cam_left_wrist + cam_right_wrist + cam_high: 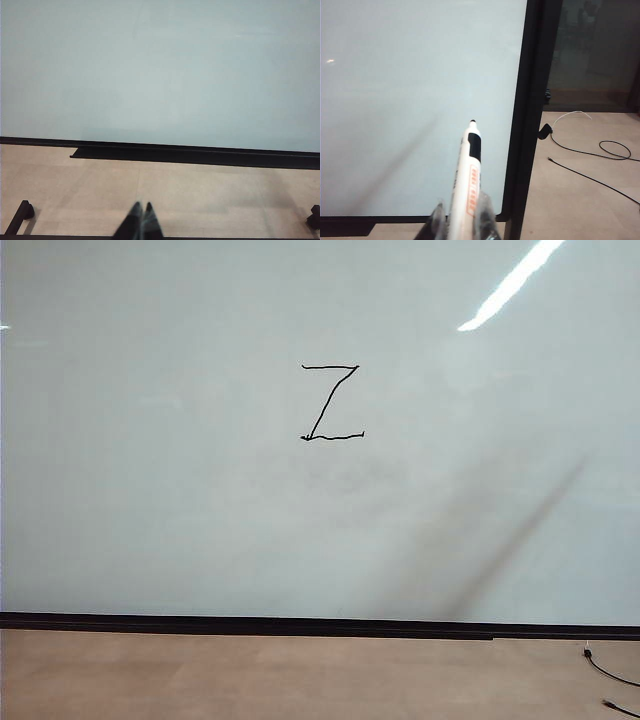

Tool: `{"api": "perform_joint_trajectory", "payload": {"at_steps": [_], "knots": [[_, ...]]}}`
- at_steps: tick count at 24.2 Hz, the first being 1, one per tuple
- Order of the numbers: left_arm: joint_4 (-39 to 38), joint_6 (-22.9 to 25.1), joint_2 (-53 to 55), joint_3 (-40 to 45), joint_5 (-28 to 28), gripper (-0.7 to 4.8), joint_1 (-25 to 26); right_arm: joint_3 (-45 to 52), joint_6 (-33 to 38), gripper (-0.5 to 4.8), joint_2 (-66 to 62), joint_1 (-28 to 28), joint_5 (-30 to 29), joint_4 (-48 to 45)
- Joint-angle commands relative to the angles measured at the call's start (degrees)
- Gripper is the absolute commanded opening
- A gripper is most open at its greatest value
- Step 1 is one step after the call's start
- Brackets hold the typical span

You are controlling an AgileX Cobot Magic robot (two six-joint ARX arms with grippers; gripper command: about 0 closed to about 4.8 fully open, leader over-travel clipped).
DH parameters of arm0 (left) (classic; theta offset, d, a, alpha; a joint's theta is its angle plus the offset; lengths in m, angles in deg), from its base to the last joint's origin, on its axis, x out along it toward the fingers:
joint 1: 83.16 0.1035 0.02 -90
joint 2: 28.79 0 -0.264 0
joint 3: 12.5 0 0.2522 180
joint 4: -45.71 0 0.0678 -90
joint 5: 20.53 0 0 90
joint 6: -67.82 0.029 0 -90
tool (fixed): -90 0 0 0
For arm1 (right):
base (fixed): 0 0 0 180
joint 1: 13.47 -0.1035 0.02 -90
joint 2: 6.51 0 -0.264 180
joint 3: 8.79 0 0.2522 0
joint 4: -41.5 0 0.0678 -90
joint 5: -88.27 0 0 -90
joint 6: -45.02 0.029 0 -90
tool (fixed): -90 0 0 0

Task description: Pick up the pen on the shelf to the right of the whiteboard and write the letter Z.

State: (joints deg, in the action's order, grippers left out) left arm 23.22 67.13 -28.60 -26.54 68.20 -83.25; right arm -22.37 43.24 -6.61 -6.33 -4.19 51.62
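We see the letter Z (pixel 332 402) finished on the whiteboard (pixel 150 490). Right gripper (pixel 461 220), off the board, fingers clamped on the pen (pixel 466 185); left gripper (pixel 141 220) low over the surface (pixel 200 200), fingers together. Next, we judge: return the pen.

The pale wooden floor (pixel 250 675) carries the scene, and the whiteboard (pixel 150 490) stands upright on it, its thin black bottom strip (pixel 300 624) running along the boards. Thin black cables (pixel 600 155) lie loose on the floor beside the board's dark right edge, one curling into a loop and one white strand arching near the frame. In the left wrist view, two small black feet (pixel 22 212) rest on the floor.
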Motion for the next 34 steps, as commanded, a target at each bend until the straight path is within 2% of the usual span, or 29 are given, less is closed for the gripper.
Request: {"api": "perform_joint_trajectory", "payload": {"at_steps": [1,6,34], "knots": [[0.61,0.24,0.00,-0.11,-0.02,-0.05,-0.02,-0.24,0.37,-0.05,0.02,0.07,-0.48,-1.29],[0.61,0.24,0.00,-0.11,-0.02,-0.05,-0.02,-0.24,2.21,-0.05,0.02,-0.09,-0.50,-1.18],[0.59,0.24,0.00,-0.11,-0.02,-0.04,-0.02,-0.24,2.21,-0.05,0.02,-0.02,-1.33,-0.85]]}}
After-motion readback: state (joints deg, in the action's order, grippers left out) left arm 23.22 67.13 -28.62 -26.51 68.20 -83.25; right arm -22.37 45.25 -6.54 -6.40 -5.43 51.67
